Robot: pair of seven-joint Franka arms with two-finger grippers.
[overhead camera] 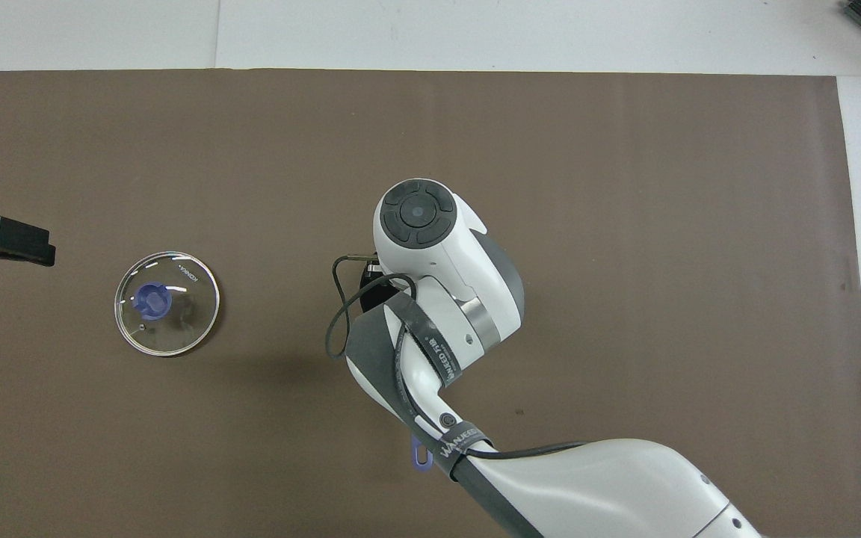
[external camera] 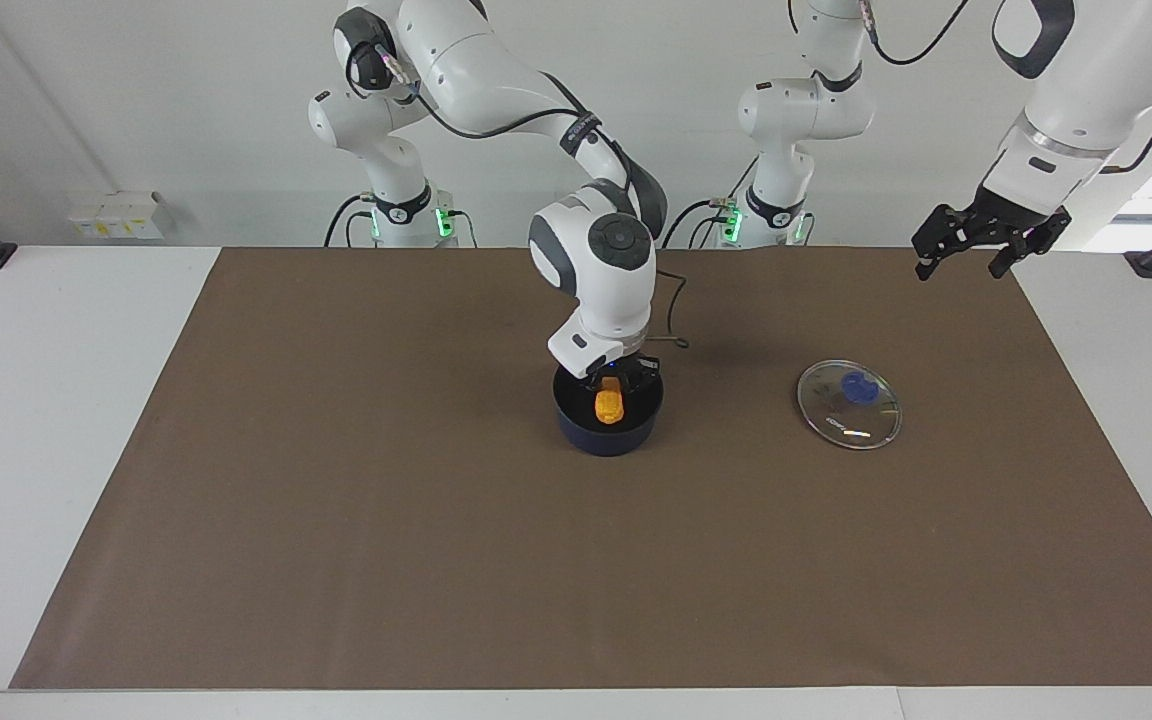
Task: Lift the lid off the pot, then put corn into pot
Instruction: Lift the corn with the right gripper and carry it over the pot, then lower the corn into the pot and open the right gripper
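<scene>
Pot (external camera: 608,425) sat mid-mat (external camera: 336,500) on the surface (external camera: 56,400), its rim showing clearly in the facing view only; from overhead the right arm covered it, all but a sliver of the rim and the tip of the blue handle (overhead camera: 420,456), which pointed toward the robots.

Right hand (external camera: 613,385) was down inside the pot's mouth, fingers clamped on the corn (external camera: 609,405). Corn hung upright within the rim, orange against the black inside. Could not tell whether its lower end touched the pot's floor.

Lid (external camera: 849,404) lay flat on the mat beside the pot, toward the left arm's end, well apart from it. Blue knob up, small white lettering readable near the edge overhead.

Left hand (external camera: 966,262) hung in the air above the mat's edge at that same end, past the lid from the pot, fingers spread wide, holding nothing. Left arm waited.
</scene>
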